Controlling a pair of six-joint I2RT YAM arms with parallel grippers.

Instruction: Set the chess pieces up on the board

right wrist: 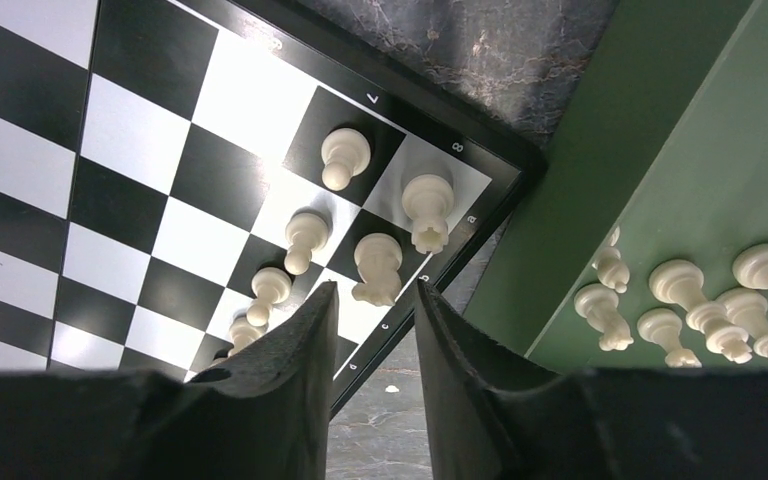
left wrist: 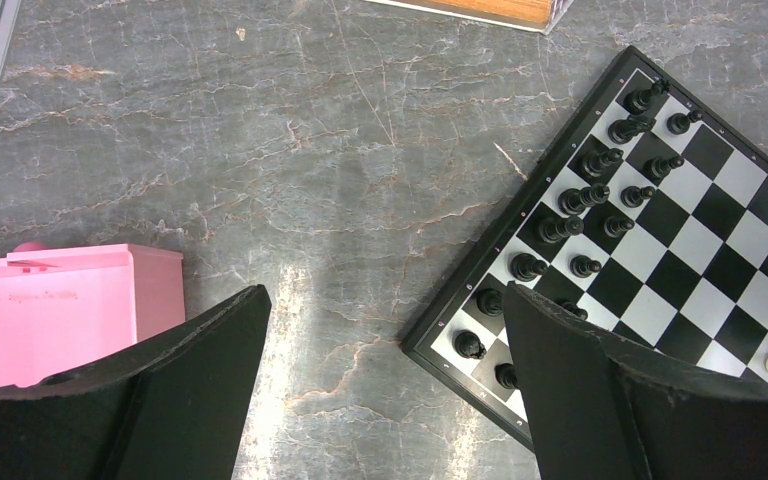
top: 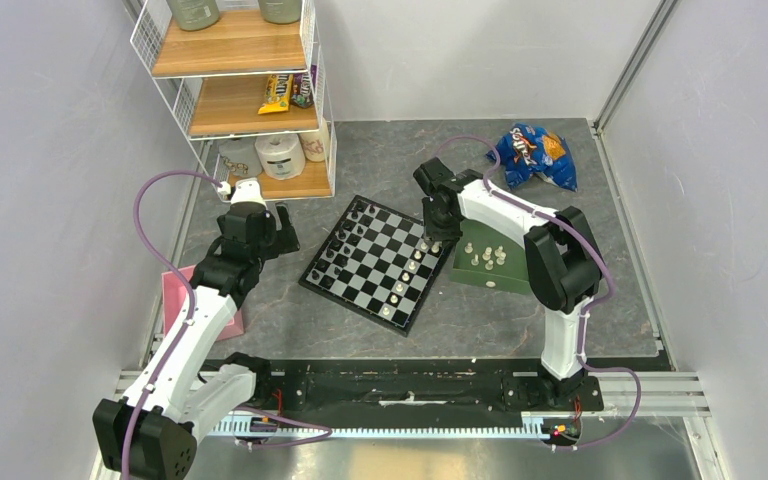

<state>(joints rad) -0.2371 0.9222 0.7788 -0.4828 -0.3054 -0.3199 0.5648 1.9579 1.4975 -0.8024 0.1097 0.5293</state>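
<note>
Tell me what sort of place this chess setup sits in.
Probably a robot lab's test cell, not a home: the left arm and right arm bolted to a metal rail, bare walls boxing in the table, and a wire shelf holding snacks.

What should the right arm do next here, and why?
Probably lift the right gripper straight up off the board. Its jaws stand slightly apart with nothing between them, and a white piece stands upright in the edge row just past the fingertips, so a sideways move could topple it. More white pieces lie on the green tray.
</note>
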